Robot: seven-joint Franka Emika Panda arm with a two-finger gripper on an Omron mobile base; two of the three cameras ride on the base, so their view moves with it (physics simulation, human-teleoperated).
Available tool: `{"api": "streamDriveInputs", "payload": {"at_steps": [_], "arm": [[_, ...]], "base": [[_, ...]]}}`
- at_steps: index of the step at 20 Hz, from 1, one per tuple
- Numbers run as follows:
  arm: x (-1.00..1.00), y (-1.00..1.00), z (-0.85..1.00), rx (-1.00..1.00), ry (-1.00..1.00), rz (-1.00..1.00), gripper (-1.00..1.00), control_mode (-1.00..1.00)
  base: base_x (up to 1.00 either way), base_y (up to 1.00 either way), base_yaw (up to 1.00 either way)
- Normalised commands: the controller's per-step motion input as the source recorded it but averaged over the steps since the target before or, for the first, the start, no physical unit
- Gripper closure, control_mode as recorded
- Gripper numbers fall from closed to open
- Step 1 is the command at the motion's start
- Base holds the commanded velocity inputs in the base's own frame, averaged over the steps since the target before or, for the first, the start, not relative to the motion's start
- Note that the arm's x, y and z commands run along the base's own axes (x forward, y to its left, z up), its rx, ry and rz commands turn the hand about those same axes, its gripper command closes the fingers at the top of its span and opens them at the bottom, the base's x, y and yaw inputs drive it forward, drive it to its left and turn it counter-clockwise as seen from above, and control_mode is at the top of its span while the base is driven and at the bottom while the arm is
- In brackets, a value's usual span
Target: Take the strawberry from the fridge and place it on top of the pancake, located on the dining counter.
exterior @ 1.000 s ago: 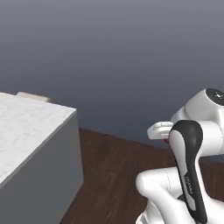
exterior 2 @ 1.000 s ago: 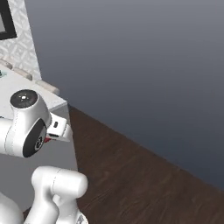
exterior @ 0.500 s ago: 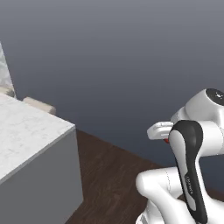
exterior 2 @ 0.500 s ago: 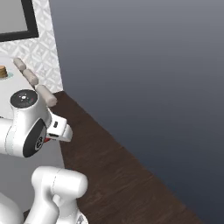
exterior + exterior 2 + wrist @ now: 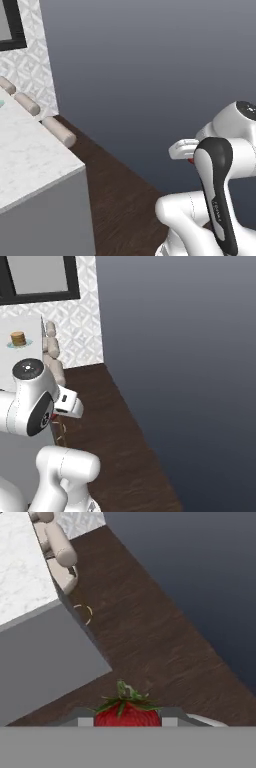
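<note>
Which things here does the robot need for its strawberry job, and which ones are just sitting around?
Needed for the job:
- strawberry, held in the gripper
- pancake on its plate
- dining counter

Just sitting around:
- beige stools along the counter's edge
- dark wood floor
- patterned wall and the black frame on it

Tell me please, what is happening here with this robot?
The robot is carrying the strawberry, held between its jaws, toward the dining counter. The gripper is above the dark wooden floor, not yet over the counter. The pancake waits on its plate at the far part of the counter, with beige stools along the counter's edge. The strawberry is not placed yet.
</note>
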Motion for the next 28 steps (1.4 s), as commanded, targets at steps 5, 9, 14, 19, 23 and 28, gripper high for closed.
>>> {"api": "streamDriveInputs", "payload": {"at_steps": [5,9,14,19,23,28], "arm": [[0.00,0.00,0.00,0.00,0.00,0.00,1.00,1.00],[0.00,0.00,0.00,0.00,0.00,0.00,1.00,1.00],[0.00,0.00,0.00,0.00,0.00,0.00,1.00,1.00],[0.00,0.00,0.00,0.00,0.00,0.00,1.00,1.00],[0.00,0.00,0.00,0.00,0.00,0.00,1.00,1.00],[0.00,0.00,0.00,0.00,0.00,0.00,1.00,1.00]], "base": [[0.78,-0.59,0.48],[0.81,-0.66,0.49],[0.97,-0.55,0.51],[0.96,-0.59,0.52],[0.81,-0.67,0.52],[0.69,-0.73,0.51]]}}
